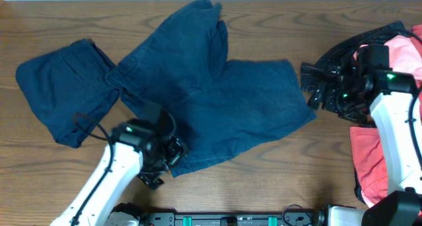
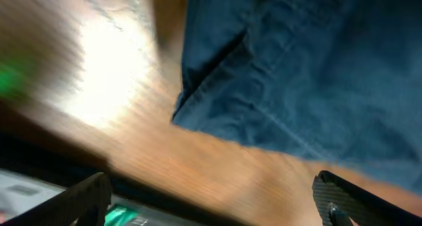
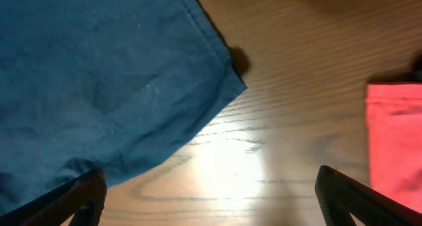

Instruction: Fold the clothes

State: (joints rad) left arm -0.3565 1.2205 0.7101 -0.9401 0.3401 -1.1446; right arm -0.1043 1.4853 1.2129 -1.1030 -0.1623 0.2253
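Navy shorts [image 1: 211, 101] are lying spread at the worktop [image 1: 277, 193] centre. Left gripper [image 2: 211, 196] and right gripper [image 3: 211, 196] are hovering open.

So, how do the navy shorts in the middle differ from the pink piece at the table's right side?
The navy shorts are dark blue; the pink piece is salmon-pink. The shorts lie spread across the middle, while the pink piece sits far right, partly hidden by the right arm. The shorts cover far more surface than the pink piece shows. Both are cloth lying on the wooden table.
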